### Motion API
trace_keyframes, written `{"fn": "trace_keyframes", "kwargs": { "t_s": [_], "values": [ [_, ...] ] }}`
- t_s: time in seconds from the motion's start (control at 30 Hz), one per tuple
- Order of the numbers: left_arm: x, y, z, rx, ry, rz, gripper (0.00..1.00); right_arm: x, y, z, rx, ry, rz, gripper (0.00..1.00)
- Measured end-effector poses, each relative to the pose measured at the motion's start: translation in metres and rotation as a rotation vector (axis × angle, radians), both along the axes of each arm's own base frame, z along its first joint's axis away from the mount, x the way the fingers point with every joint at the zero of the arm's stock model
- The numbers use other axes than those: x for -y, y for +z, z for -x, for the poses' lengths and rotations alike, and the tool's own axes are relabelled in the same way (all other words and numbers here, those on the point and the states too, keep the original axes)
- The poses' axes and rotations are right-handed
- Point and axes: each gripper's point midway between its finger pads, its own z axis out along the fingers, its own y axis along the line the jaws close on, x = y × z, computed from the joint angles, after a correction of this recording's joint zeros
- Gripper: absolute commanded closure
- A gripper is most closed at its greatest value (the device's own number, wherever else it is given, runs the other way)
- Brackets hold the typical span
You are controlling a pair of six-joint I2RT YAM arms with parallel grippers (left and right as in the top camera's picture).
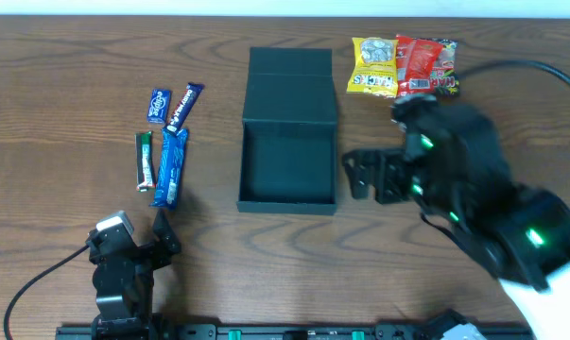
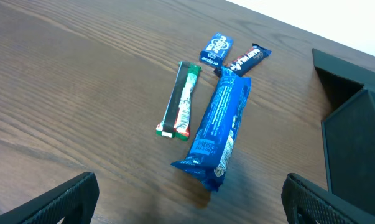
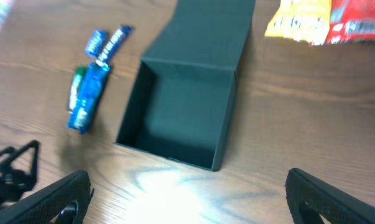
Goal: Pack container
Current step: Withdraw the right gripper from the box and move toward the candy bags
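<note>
Container (image 1: 288, 161) sits mid-surface btw both arms, mouth up & empty, lid (image 1: 291, 83) flopped back on the far side, prob so either arm can drop stuff in. W/ lid out, long axis runs near-to-far, hinge away from robot. Left gripper (image 1: 131, 247) spread, empty, near candy bars (image 1: 171, 168); right gripper (image 1: 354, 176) spread, empty, high above table, to the right of container

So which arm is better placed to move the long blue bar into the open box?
Left. The left gripper, open, faces the long blue bar on its side of the container. The right gripper, also open, is high up beyond the container's opposite wall and would likely have to reach across it.
</note>
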Motion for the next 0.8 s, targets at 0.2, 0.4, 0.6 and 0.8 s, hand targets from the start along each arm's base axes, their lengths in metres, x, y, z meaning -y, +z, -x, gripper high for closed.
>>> {"fn": "trace_keyframes", "kwargs": {
  "t_s": [0.2,0.4,0.6,0.8],
  "values": [
    [0.000,0.000,0.000,0.000,0.000,0.000,0.05,0.011,0.019,0.021,0.059,0.001,-0.031,0.01],
    [0.000,0.000,0.000,0.000,0.000,0.000,0.05,0.015,0.019,0.029,0.055,0.003,-0.027,0.01],
    [0.000,0.000,0.000,0.000,0.000,0.000,0.05,0.016,0.015,0.028,0.040,-0.002,-0.015,0.00],
    [0.002,0.000,0.000,0.002,-0.007,0.017,0.05,0.014,0.007,0.015,0.021,-0.019,0.015,0.01]
  ]
}}
